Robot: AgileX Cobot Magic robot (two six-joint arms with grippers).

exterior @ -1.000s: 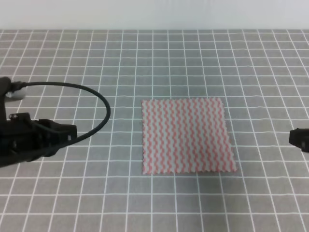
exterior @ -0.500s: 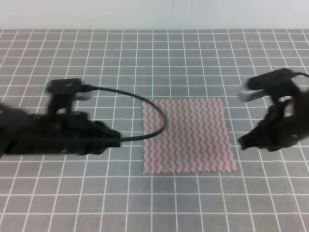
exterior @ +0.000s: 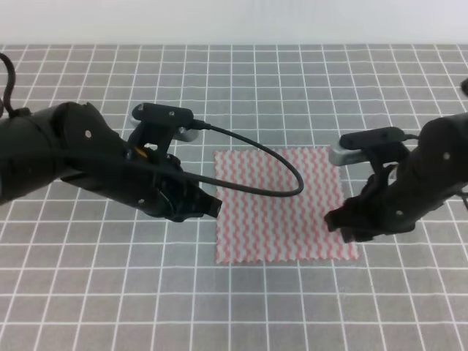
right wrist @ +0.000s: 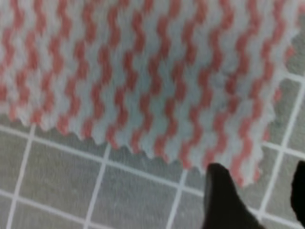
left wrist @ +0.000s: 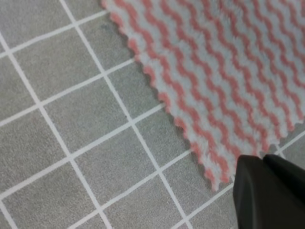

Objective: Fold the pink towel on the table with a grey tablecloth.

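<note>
The pink towel (exterior: 281,205) lies flat and unfolded on the table with a grey tablecloth (exterior: 234,307). My left gripper (exterior: 212,207) sits low at the towel's left edge. In the left wrist view a dark finger (left wrist: 267,191) stands beside the towel's (left wrist: 228,71) scalloped corner, and I cannot see whether the jaws are apart. My right gripper (exterior: 336,219) is over the towel's right edge near its front corner. In the right wrist view it (right wrist: 259,191) is open, with the towel (right wrist: 143,71) corner just ahead of the gap.
A black cable (exterior: 270,164) loops from the left arm across the towel's upper left part. White grid lines (exterior: 234,292) cover the grey cloth on all sides of the towel. A pale wall (exterior: 234,22) runs along the back.
Both arms have swung inward from the table's sides and now flank the towel. The towel has not moved.
</note>
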